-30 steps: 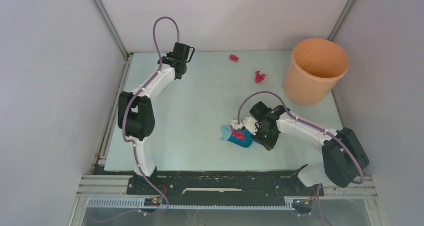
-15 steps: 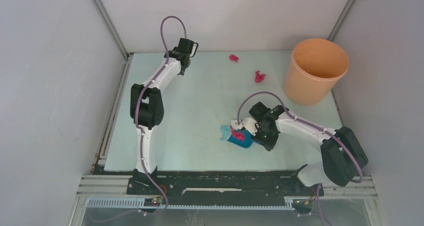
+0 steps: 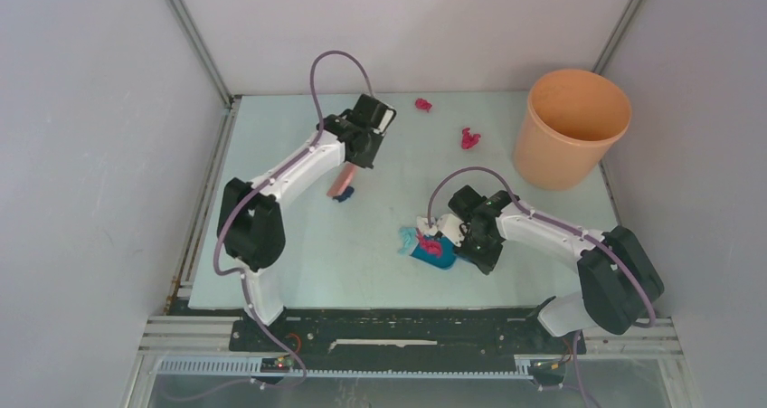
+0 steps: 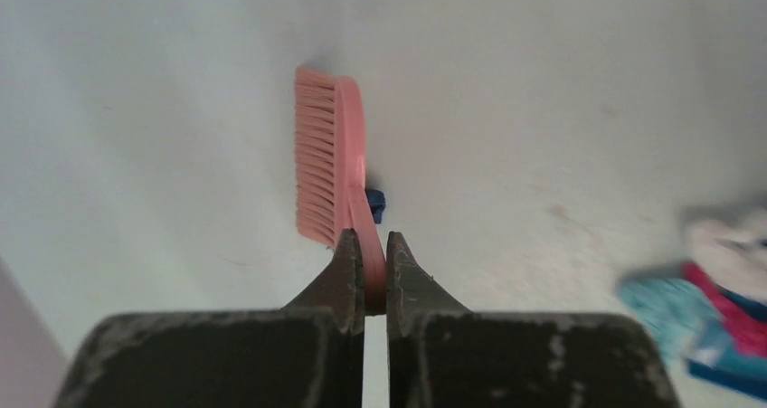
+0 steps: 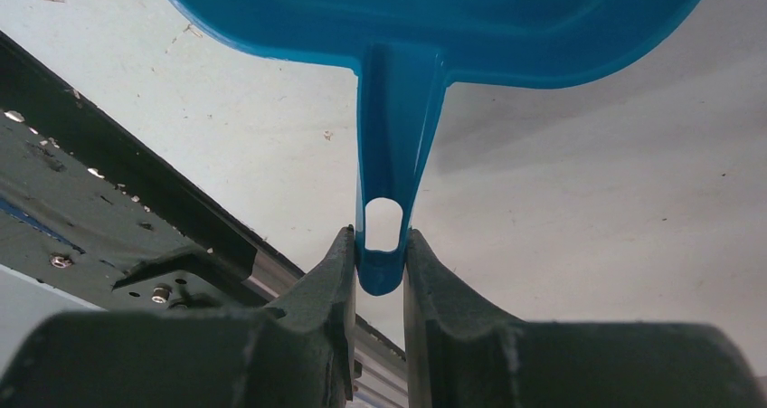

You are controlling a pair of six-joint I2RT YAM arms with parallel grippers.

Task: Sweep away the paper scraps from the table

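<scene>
1. Blue dustpan (image 3: 436,256), clamped in the right fingers (image 5: 333,286), already holds some paper scraps (image 3: 431,243);
2. left fingers (image 4: 342,277) pinch the pink brush (image 4: 327,164) beside a navy scrap (image 4: 376,205);
3. two magenta scraps (image 3: 469,138) lie unswept on the far tabletop (image 3: 298,245).

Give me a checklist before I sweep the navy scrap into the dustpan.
1. Left hand shut on brush: ok.
2. Right hand shut on dustpan handle: ok.
3. Bristles facing navy scrap: not ok; it lies at the brush's back.
4. Bristles touching table: cannot tell.
5. Dustpan lip flat on table: cannot tell.
6. Other scraps gathered: not ok; two pink scraps lie loose at the table's far end.
</scene>
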